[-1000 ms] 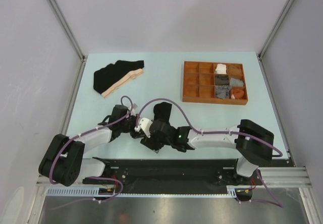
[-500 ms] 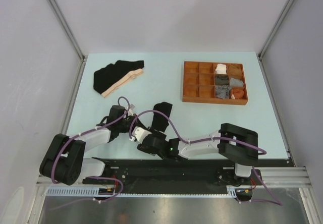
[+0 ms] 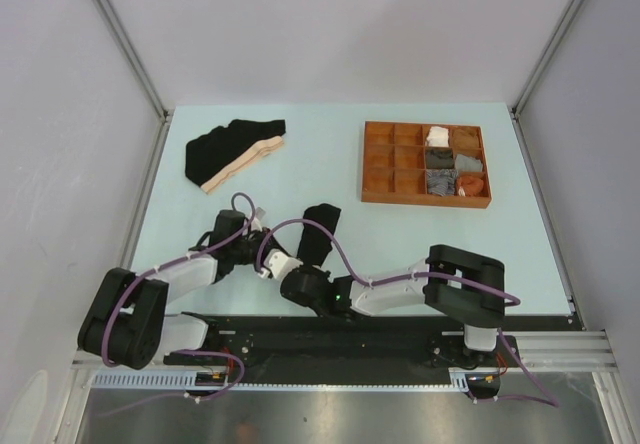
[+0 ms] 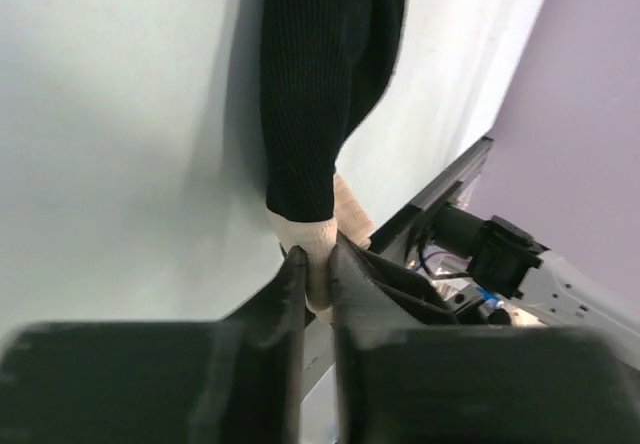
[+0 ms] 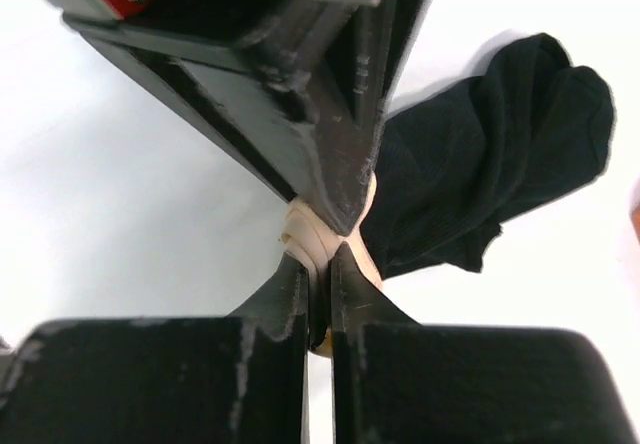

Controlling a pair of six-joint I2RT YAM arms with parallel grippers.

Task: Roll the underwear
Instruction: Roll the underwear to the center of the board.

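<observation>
First black brief (image 3: 322, 226) lies bunched lengthwise near centre, beige waistband (image 4: 305, 232) at its near end. Second black brief (image 3: 235, 149) lies spread out, far left.

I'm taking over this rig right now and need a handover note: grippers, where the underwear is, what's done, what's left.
Left gripper: shut on the beige waistband of the near brief.
Right gripper: shut on the same waistband, right beside the left.
Near brief: on the table at near centre, not rolled.
Other brief: far left, spread out, untouched.
Tray: far right, bundles in its right compartments.
Left to do: roll both briefs.
</observation>
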